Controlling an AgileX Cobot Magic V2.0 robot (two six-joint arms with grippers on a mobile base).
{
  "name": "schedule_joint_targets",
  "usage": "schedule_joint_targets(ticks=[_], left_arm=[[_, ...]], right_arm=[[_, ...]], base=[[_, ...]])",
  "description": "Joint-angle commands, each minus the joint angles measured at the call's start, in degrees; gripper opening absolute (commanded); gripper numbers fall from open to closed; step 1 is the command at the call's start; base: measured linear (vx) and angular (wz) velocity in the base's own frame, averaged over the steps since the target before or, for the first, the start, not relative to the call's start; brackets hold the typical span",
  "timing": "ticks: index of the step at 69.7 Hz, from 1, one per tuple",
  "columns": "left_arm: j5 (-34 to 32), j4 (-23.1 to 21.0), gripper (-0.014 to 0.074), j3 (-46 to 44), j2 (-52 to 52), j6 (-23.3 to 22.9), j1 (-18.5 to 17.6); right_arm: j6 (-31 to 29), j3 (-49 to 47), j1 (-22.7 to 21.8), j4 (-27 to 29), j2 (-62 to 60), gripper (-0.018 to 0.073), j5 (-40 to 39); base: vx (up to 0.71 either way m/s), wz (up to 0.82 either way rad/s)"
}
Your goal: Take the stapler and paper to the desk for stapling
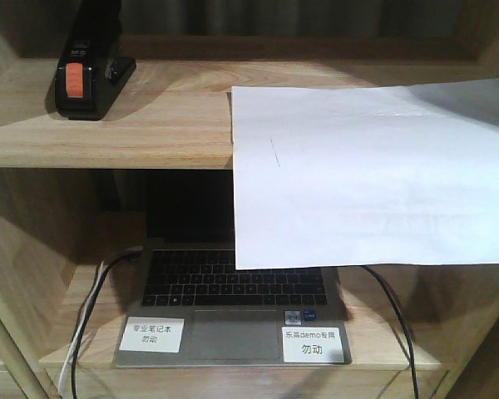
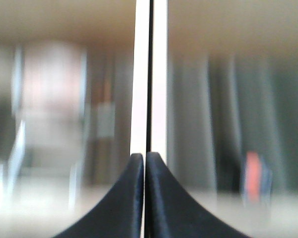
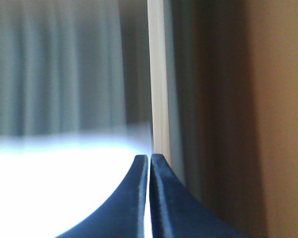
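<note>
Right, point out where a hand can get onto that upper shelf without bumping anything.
Bare wood on the upper shelf lies between the stapler and the paper, front to back. A thin strip runs behind the paper too. The right half is covered by the overhanging paper. Below, the laptop and cables crowd the lower shelf.

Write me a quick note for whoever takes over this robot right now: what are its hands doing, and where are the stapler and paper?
Left hand: shut, holding nothing.
Right hand: shut, holding nothing.
Stapler: on the upper shelf, left end.
Paper: same shelf, right side, hanging over the front edge in front of the laptop.
Done: nothing picked up.
Left: carry both to the desk, which is out of view, and staple.
</note>
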Motion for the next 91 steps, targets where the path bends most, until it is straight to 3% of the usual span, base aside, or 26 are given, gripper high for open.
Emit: schedule_joint_targets(ticks=[1, 22, 29, 39, 53, 75, 91], left_arm=[[2.1, -0.4, -0.0006, -10.2, -0.4, -0.7, 0.0], [18.6, -0.4, -0.0006, -40.5, 11.0, -0.6, 0.0], [22.7, -0.4, -0.0006, -48.3, 15.7, -0.6, 0.0], [30.5, -0.4, -0.0006, -57.0, 22.7, -0.6, 0.0], [36.5, -0.4, 0.0000, -59.4, 28.7, -0.5, 0.0], [52.9, 0.0, 0.0041, -59.4, 38.6, -0.5, 0.0], [61.6, 0.0, 0.0170, -59.4, 44.1, 1.7, 0.0]], right_arm=[[-0.2, -8.3, -0.2, -0.5, -0.8, -0.0005, -4.1], [-0.2, -32.9, -0.2, -0.1, 9.5, -0.0005, -3.0], [-0.2, -41.2, -0.2, 0.0, 14.4, -0.0005, 1.9], [-0.2, -52.2, -0.2, 0.0, 22.5, -0.0005, 14.6], [-0.2, -57.9, -0.2, 0.0, 31.6, -0.0005, 26.6], [-0.2, -57.8, -0.2, -0.5, 41.3, 0.0010, 42.2], [-0.2, -57.8, -0.2, -0.5, 43.6, 0.0149, 46.6]], base=[[0.00, 0.00], [0.00, 0.00], [0.00, 0.00], [0.00, 0.00], [0.00, 0.00], [0.00, 0.00], [0.00, 0.00]])
